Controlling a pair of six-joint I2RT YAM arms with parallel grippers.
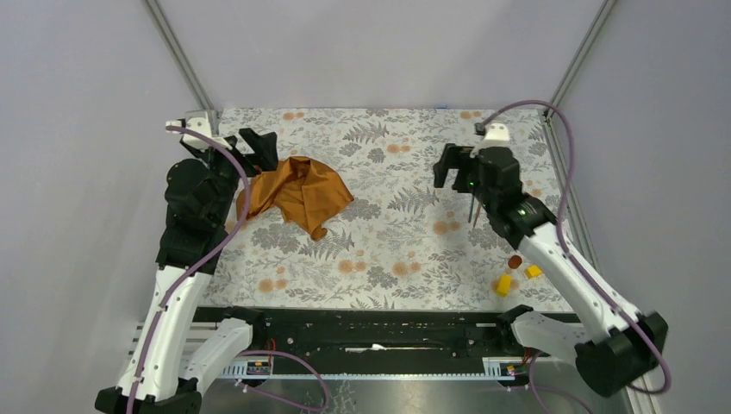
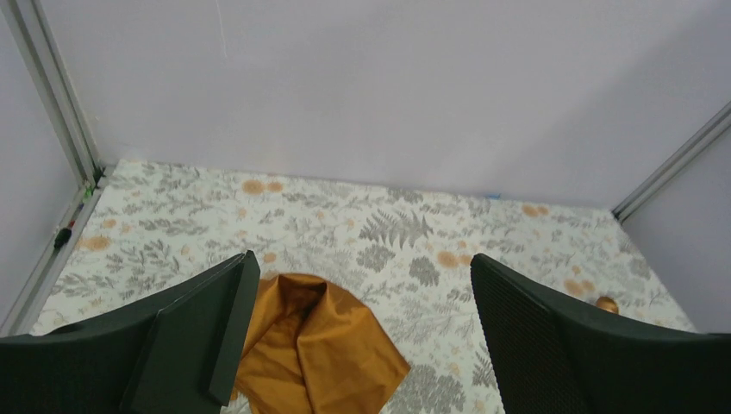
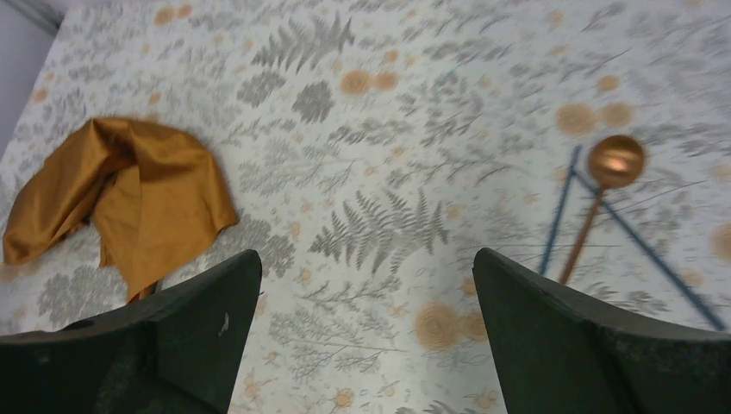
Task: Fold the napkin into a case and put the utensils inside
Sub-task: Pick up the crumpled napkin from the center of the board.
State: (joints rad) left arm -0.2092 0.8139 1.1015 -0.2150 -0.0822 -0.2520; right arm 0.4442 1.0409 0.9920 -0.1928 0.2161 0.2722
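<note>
The napkin [image 1: 297,194] lies crumpled in a loose heap at the table's back left, shiny orange-brown. My left gripper [image 1: 247,153] hovers open just left of it. In the left wrist view the napkin [image 2: 310,354] lies between the spread fingers, close to the left one, with nothing gripped and my left gripper [image 2: 362,259] open. My right gripper [image 1: 454,168] stands open over bare table, right of centre. The utensils [image 3: 595,207] lie to its right: a copper-bowled spoon [image 3: 615,160] and two slim blue sticks. From above only one stick [image 1: 472,211] shows under the arm. The case is not in view.
Two small yellow blocks [image 1: 502,284] [image 1: 534,271] and a small brown disc [image 1: 515,260] sit near the front right beside the right arm. The floral tablecloth [image 1: 388,250] covers the table. Grey walls and metal frame posts [image 1: 181,56] enclose the back and sides.
</note>
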